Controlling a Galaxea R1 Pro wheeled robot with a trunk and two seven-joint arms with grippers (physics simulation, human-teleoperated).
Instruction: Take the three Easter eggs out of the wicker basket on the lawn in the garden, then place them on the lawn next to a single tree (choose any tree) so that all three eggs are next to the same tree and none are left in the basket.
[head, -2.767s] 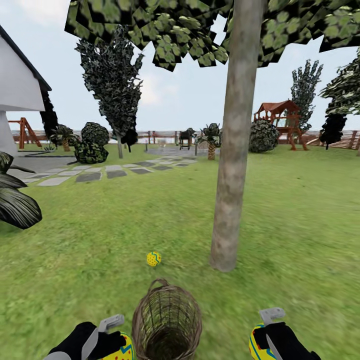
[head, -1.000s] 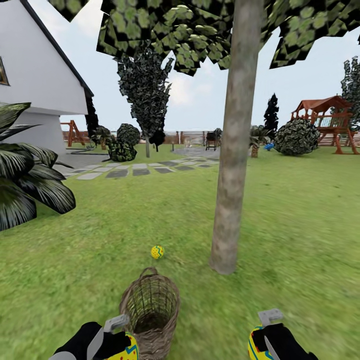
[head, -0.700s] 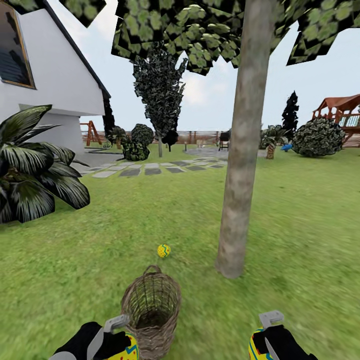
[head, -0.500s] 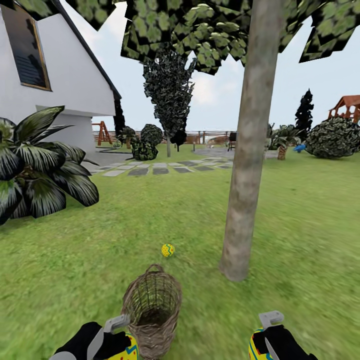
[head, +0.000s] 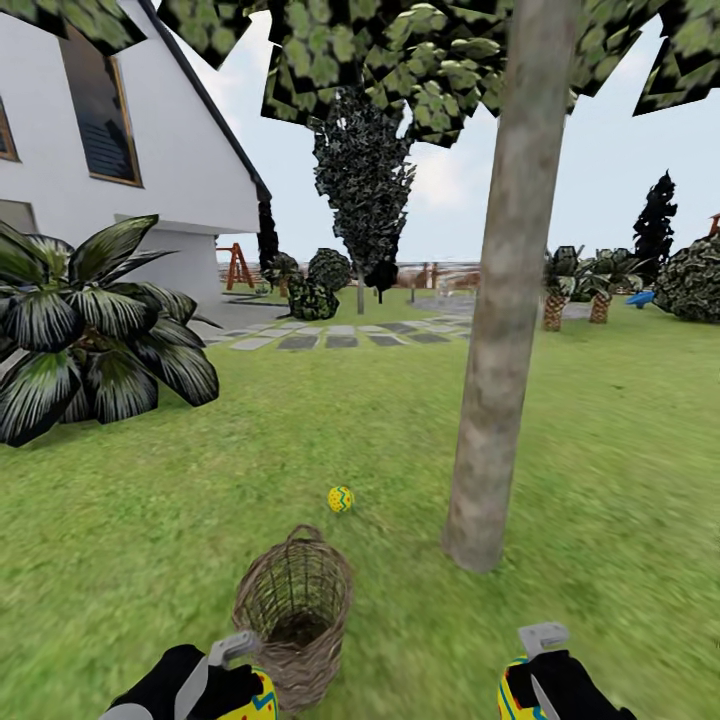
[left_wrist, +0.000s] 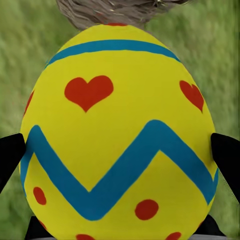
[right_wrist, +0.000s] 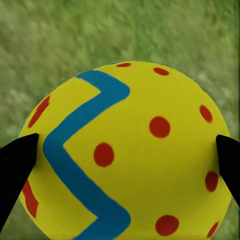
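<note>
Eggs look light, hard and slick, so we grip across the widest middle. Our left tool clasps one egg, our right tool another; the third lies near the tree, beyond the basket.

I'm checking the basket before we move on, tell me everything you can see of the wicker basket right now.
The wicker basket is small, brown and woven, rounded and deep, with a thin arched handle at its far rim. It stands on the lawn, leaning slightly, mouth up; no egg shows in its dark inside. It sits short of the tree trunk, with one egg lying on the grass just beyond it. The left gripper is close beside it.
</note>
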